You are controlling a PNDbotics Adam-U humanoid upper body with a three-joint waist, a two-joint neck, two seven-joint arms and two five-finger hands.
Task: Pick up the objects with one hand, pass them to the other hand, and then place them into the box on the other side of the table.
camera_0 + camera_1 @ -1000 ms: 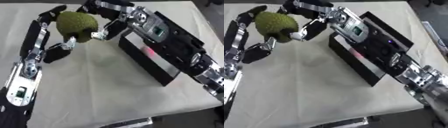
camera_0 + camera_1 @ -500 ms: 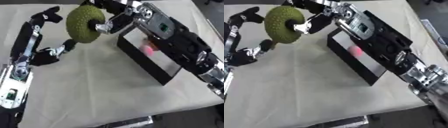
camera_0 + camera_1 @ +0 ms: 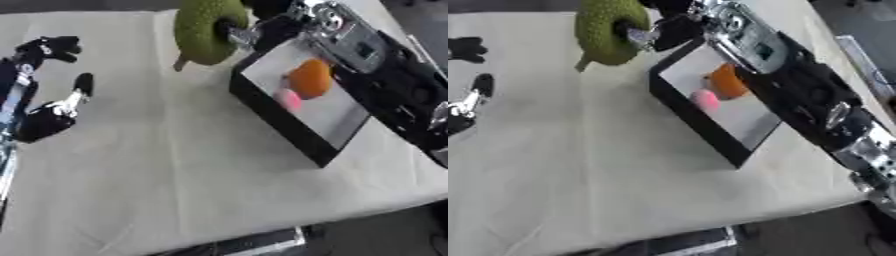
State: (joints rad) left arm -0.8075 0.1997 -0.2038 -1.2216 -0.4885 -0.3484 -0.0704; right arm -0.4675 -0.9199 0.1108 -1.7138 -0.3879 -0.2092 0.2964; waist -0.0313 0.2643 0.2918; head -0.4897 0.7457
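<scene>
Fingers of the left robot hand (image 3: 54,107) are hanging spread and empty at the left edge of the cloth-covered desk (image 3: 175,170), holding nothing. Further right, near the top middle, the bumpy green fruit (image 3: 206,31) is riding off the desk, pinched in the curled fingers of the right robot hand (image 3: 252,26), whose black and silver arm is coming in from the upper right. The fruit is sitting just beside the far-left corner of the black box (image 3: 276,112), not yet over its opening. Inside the box an orange object (image 3: 310,79) and a small pink object (image 3: 289,99) are already lying side by side on the pale floor.

Placing is the step in hand, judging by this. To do it well, the right robot hand is going to need to carry the fruit rightward until it is fully above the opening, clearing the near wall, then lower it onto bare floor beside the orange object rather than onto it, and only then be spreading the fingers
</scene>
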